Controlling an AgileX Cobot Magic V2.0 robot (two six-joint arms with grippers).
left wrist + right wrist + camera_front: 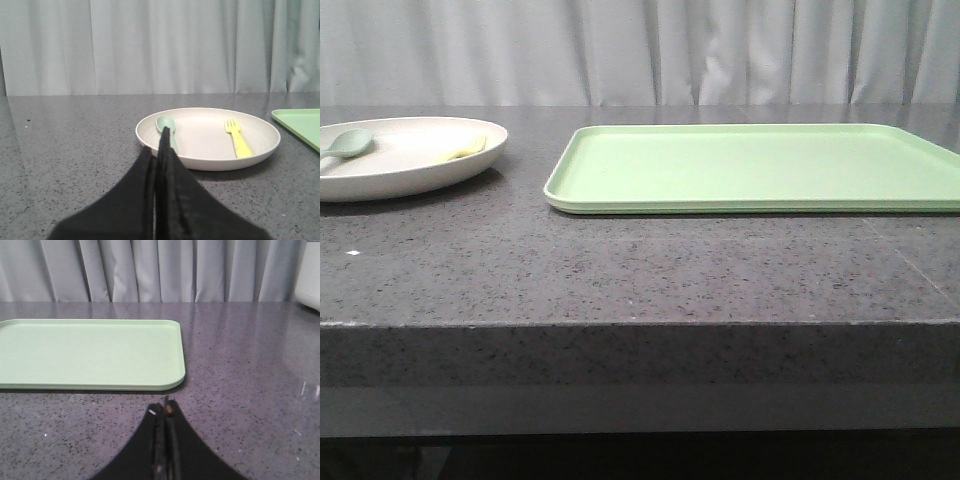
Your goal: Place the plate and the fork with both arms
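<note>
The cream plate (410, 165) sits at the table's far left and also shows in the left wrist view (207, 150). On it lie the pale-yellow fork (237, 140), seen in the front view as a yellow sliver (460, 150), and a grey-green spoon (166, 127) (348, 143). My left gripper (159, 150) is shut and empty, just short of the plate's near rim, in line with the spoon. My right gripper (165, 410) is shut and empty, over bare table in front of the tray's corner. Neither gripper shows in the front view.
A rectangular light-green tray (760, 170) lies empty right of the plate; it shows in the right wrist view (90, 352), and its corner in the left wrist view (300, 125). Grey curtains hang behind the dark speckled table. A white object (309, 280) stands at the far edge.
</note>
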